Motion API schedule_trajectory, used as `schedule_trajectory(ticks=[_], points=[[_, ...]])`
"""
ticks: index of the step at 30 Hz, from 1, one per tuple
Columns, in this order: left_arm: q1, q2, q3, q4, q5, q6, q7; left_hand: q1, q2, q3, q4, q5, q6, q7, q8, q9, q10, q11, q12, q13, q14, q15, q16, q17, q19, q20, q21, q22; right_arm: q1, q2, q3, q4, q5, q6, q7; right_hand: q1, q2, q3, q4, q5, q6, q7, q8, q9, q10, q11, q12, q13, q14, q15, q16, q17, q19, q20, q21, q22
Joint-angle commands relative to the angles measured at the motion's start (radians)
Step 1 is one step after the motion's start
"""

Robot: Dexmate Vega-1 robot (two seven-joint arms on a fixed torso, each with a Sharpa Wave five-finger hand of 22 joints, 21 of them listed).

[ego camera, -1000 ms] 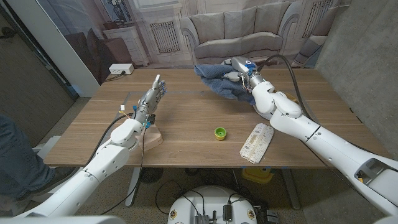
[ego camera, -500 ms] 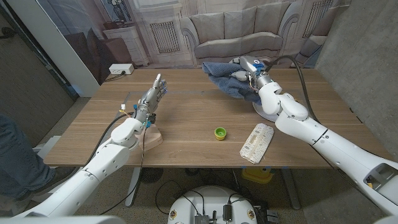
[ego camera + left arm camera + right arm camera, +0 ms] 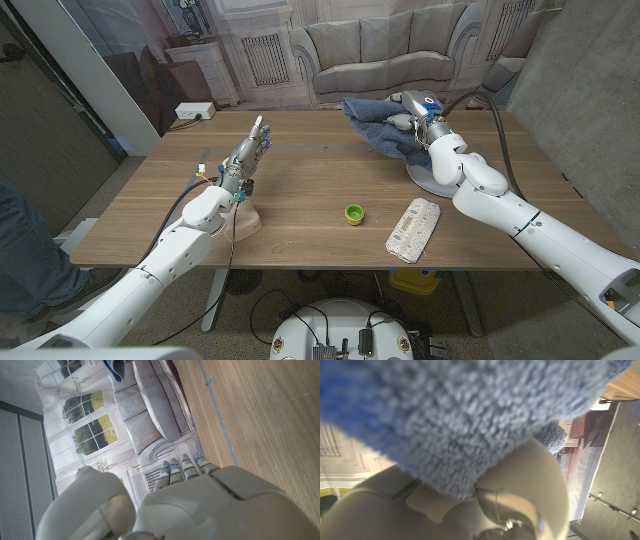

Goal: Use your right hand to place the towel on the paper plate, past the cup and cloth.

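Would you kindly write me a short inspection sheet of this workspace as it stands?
Surface: wooden table, seam line across the far part.
Job's things: blue terry towel held by the right hand at the far edge; white paper plate partly under the right arm.
Clutter: small green cup; folded white patterned cloth.
Hands: left hand holds nothing, fingers extended.
Cables: black cable behind the right arm.
Surroundings: sofa backdrop; a person's leg at the left edge.

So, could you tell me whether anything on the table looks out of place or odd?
Nothing looks spilled or damaged. The blue towel hangs bunched from the right hand, partly over the paper plate.
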State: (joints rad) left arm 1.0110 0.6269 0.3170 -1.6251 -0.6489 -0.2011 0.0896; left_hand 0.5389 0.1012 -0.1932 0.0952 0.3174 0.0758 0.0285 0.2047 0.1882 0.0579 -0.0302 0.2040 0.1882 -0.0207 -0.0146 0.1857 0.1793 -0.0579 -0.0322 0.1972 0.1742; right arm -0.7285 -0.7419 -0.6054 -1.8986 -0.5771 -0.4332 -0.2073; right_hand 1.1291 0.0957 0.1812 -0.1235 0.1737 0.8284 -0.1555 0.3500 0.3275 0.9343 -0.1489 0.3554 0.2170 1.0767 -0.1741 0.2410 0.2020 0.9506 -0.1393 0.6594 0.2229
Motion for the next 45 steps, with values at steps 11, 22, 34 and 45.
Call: schedule_trajectory(ticks=[11, 22, 34, 45], points=[[-0.047, -0.019, 0.029, 0.025, 0.016, 0.017, -0.016, 0.006, 0.002, -0.007, -0.001, -0.004, 0.007, -0.003, -0.005, 0.002, 0.004, 0.001, 0.001, 0.005, -0.002, 0.0, 0.002, 0.004, 0.002, -0.019, 0.003, 0.006, -0.08, -0.069, 0.06, -0.071, 0.023, -0.111, -0.032, 0.031, 0.05, 0.004, 0.005, 0.008, 0.008, 0.001, -0.002, 0.007, 0.004, -0.006, 0.001, 0.004, 0.017, -0.056, -0.003, 0.006, -0.011, -0.082, 0.012, 0.0], [-0.069, -0.031, 0.04, 0.055, 0.01, 0.009, -0.044, 0.007, 0.003, -0.008, -0.001, -0.005, 0.009, -0.001, -0.004, 0.002, 0.006, 0.002, 0.002, 0.005, 0.0, 0.001, 0.003, 0.004, 0.01, -0.023, 0.005, 0.006, -0.094, -0.087, 0.066, -0.099, 0.022, -0.174, -0.033, 0.028, 0.05, 0.003, 0.007, 0.007, 0.009, 0.0, -0.005, 0.008, 0.005, -0.008, -0.001, 0.004, 0.016, -0.055, -0.005, 0.006, -0.013, -0.082, 0.015, -0.001], [-0.092, -0.039, 0.05, 0.081, 0.008, 0.009, -0.064, 0.008, 0.004, -0.01, -0.001, -0.006, 0.01, -0.001, -0.004, 0.002, 0.008, 0.003, 0.003, 0.005, 0.0, 0.001, 0.003, 0.004, 0.009, -0.022, 0.005, 0.006, -0.112, -0.105, 0.071, -0.114, 0.02, -0.234, -0.047, 0.027, 0.05, 0.002, 0.008, 0.007, 0.01, 0.0, -0.007, 0.01, 0.005, -0.006, -0.002, 0.005, 0.015, -0.055, -0.007, 0.007, -0.016, -0.082, 0.02, -0.002], [-0.112, -0.057, 0.061, 0.113, 0.009, 0.0, -0.075, 0.009, 0.005, -0.012, -0.001, -0.008, 0.0, 0.002, -0.008, 0.002, 0.008, 0.004, 0.003, 0.005, 0.002, 0.002, 0.003, 0.004, 0.009, -0.023, 0.005, 0.006, -0.131, -0.123, 0.085, -0.128, 0.039, -0.278, -0.058, 0.026, 0.05, 0.002, 0.008, 0.007, 0.011, -0.001, -0.01, 0.012, 0.005, -0.007, -0.003, 0.006, 0.015, -0.056, -0.007, 0.008, -0.02, -0.082, 0.023, -0.003]])
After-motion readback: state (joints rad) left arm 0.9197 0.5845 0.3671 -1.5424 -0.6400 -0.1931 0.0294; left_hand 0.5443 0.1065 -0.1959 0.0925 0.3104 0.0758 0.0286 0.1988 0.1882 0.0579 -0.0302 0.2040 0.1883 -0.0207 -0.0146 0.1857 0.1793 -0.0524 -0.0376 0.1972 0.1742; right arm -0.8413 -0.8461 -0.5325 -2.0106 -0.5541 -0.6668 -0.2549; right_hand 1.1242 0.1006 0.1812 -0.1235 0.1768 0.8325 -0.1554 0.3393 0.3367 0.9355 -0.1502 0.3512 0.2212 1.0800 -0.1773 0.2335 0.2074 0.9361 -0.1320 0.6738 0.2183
